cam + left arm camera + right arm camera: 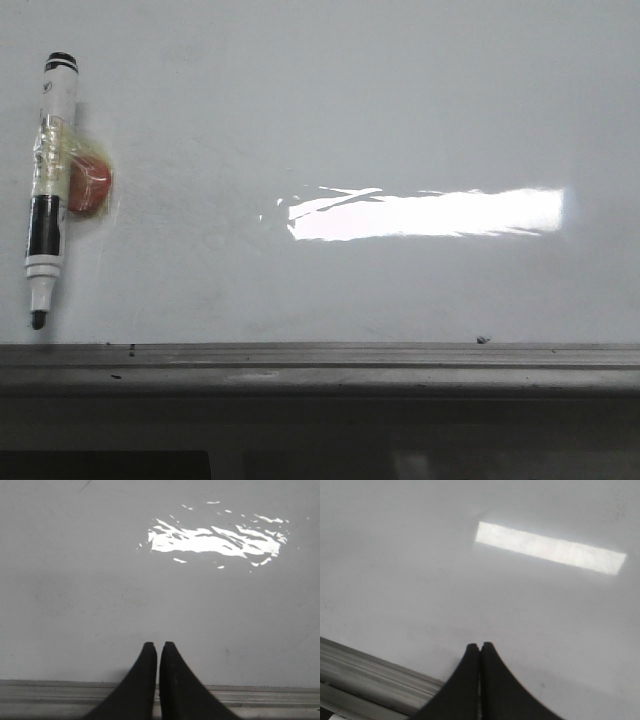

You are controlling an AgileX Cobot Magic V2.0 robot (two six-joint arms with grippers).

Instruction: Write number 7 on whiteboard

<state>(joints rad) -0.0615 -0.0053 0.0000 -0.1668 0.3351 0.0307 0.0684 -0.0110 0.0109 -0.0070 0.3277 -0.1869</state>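
The whiteboard [330, 110] is a glossy pale grey board with a grey metal ledge [320, 365] along its lower edge. No number 7 shows on it. A black and white marker [47, 190] lies at the far left of the board, uncapped tip toward the ledge, with clear tape and a red-brown piece [90, 185] on its side. My left gripper [158, 645] is shut and empty over bare board [100, 605] near the ledge. My right gripper [480, 645] is shut and empty over bare board [420, 570]. Neither gripper shows in the front view.
A bright white glare streak [425, 213] lies across the middle right of the board; it also shows in the left wrist view [215, 539] and the right wrist view [550, 547]. A small dark speck [483, 340] sits by the ledge.
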